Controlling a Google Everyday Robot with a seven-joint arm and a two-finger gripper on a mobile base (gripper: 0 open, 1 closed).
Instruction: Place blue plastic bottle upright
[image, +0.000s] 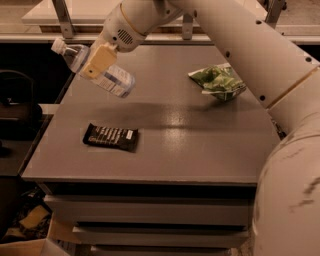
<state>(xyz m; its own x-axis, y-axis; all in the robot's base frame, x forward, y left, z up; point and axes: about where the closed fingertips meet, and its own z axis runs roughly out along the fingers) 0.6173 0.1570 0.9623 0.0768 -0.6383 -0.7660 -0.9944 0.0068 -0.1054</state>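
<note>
The gripper (95, 64) is clenched on the blue plastic bottle (118, 80), holding it tipped in the air over the far left corner of the table (200, 145), so it should turn the cap (59, 46) up, go down slowly onto the flat bottom, then let go.
</note>
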